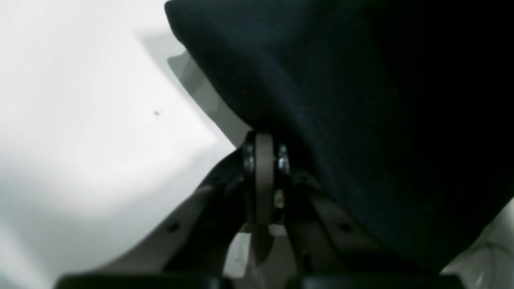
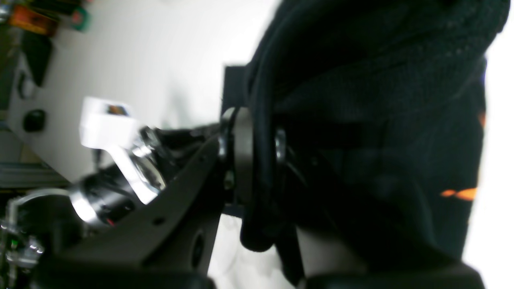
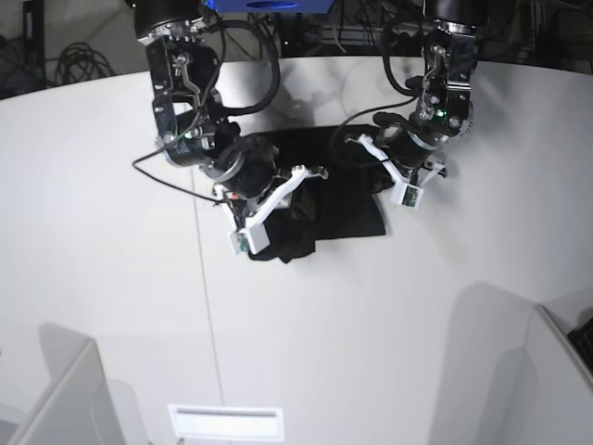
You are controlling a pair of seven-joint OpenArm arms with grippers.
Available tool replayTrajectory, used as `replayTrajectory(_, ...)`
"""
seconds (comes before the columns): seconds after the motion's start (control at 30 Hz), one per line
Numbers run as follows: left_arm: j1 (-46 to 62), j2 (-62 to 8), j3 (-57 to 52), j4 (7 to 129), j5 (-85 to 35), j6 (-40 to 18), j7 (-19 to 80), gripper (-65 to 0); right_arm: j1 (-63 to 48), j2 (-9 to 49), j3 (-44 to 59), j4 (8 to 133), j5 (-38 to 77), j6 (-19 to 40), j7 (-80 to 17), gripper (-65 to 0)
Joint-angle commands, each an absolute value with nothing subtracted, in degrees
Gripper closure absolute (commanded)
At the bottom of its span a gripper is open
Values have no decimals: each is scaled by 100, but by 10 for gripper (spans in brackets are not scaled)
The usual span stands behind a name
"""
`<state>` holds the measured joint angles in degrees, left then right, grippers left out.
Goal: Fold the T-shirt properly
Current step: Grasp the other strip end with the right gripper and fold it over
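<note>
Matt black knit cloth T-shirt with a ribbed hem; smooth white matt table; grey plastic fingers with shiny metal bolts

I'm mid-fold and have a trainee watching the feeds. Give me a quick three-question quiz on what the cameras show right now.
1. True or false: the T-shirt lies spread flat with both sleeves out.
2. Which gripper pinches a thick, rolled bunch of cloth with orange print showing nearby: A) left gripper, B) right gripper?
3. Fill in: in the base view the shirt lies on the white ___.

Key
1. False: it is bunched into a dark heap between the two arms.
2. B. The right wrist view shows it; the left gripper is shut on a thin black edge.
3. table
</note>
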<state>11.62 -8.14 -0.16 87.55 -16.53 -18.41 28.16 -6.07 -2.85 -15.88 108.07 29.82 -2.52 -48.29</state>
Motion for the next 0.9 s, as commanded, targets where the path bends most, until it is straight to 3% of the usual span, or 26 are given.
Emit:
replayTrajectory(0.0, 1182, -848, -4, 8804, -1613, -1859, 2993, 0, -523, -338, -1684, 10835, 3134, -180, -4646, 0)
replayTrajectory(0.43, 1262, -866, -13, 8804, -1613, -1859, 2993, 0, -145, -347, -2563, 9763, 3134, -180, -3881, 0)
replayTrajectory(0.87, 1270, -866, -92, 8804, -1622, -1851, 2993, 0, -92, -374, -2563, 9420, 3134, -189, -3688, 0)
